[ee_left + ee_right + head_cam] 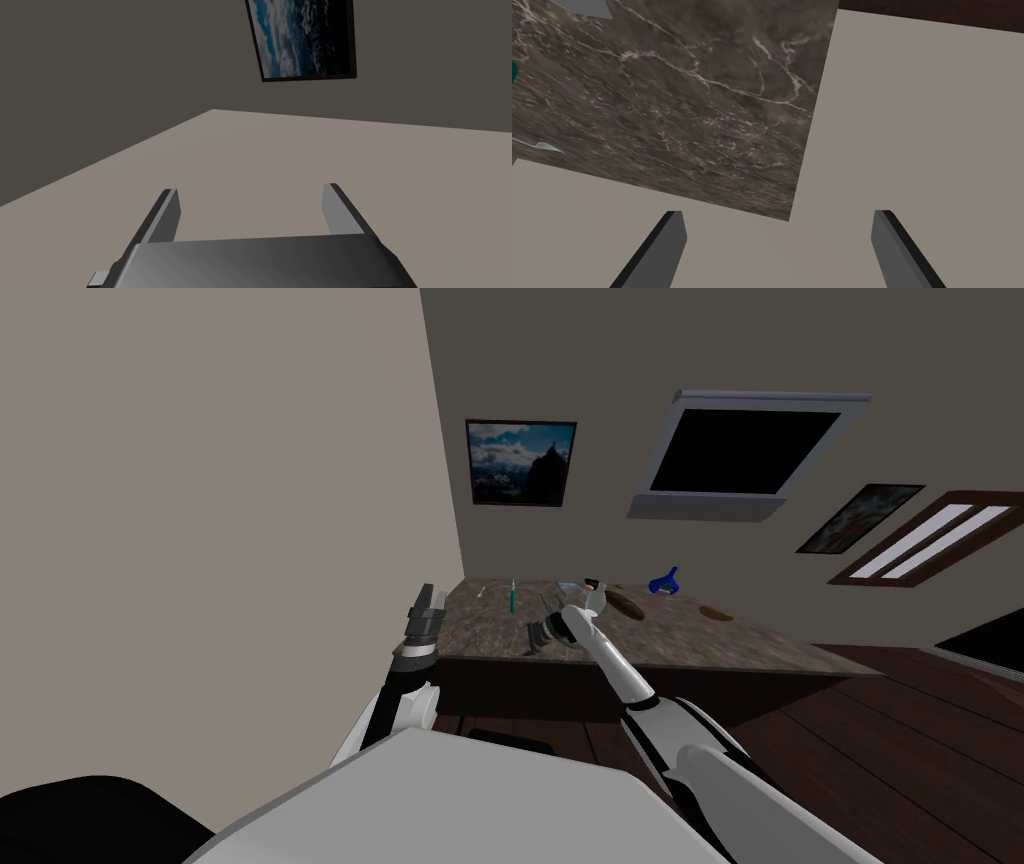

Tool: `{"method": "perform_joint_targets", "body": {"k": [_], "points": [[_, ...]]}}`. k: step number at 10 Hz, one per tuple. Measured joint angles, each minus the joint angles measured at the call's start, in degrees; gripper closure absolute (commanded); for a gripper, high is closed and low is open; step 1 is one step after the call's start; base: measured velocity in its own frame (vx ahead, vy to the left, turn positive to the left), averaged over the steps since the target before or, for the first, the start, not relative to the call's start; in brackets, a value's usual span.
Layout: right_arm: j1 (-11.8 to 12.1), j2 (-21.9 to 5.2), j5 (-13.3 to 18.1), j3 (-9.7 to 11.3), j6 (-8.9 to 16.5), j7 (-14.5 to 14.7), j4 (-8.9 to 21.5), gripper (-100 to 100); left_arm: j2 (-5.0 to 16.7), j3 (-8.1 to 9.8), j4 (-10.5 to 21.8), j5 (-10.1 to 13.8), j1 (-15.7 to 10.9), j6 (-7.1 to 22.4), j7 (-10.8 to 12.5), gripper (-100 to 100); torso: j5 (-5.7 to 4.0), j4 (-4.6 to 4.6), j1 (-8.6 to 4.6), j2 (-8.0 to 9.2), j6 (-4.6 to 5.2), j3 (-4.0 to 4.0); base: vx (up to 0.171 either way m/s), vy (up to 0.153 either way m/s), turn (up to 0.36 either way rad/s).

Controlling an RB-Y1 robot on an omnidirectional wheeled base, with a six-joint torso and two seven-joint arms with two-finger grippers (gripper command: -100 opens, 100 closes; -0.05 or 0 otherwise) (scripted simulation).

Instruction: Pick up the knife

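Presently the right gripper (537, 636) hangs over the near part of the dark marbled worktop (690, 638), jaws released, nothing between them. The knife (512, 596), teal-handled, lies flat on the worktop toward the back wall, beyond the gripper and apart from it. The left gripper (429, 600) is raised by the worktop's left end, pointing up, jaws released.
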Motion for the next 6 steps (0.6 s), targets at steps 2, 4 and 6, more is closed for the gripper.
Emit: {"method": "perform_joint_targets", "body": {"k": [2,4,6], "points": [[-1.72,-0.54,3.45,0.93,-0.90,-1.07,1.70,-100,0.00,0.00,0.00,0.00,0.00,0.00,0.00,0,0.00,0.00,0.02,-0.01,0.00,-0.01,0.033,-0.019,0.045],[-3.64,-0.98,6.70,1.81,-1.52,-1.71,4.09,-100,0.00,0.00,0.00,0.00,0.00,0.00,0.00,0,0.00,0.00,0.02,0.00,0.00,0.00,0.030,-0.019,0.045],[-4.65,-1.73,9.72,2.58,-2.90,-3.61,4.06,-100,0.00,0.00,0.00,0.00,0.00,0.00,0.00,0,0.00,0.00,0.01,0.01,0.00,0.00,0.027,-0.022,0.051]]}}
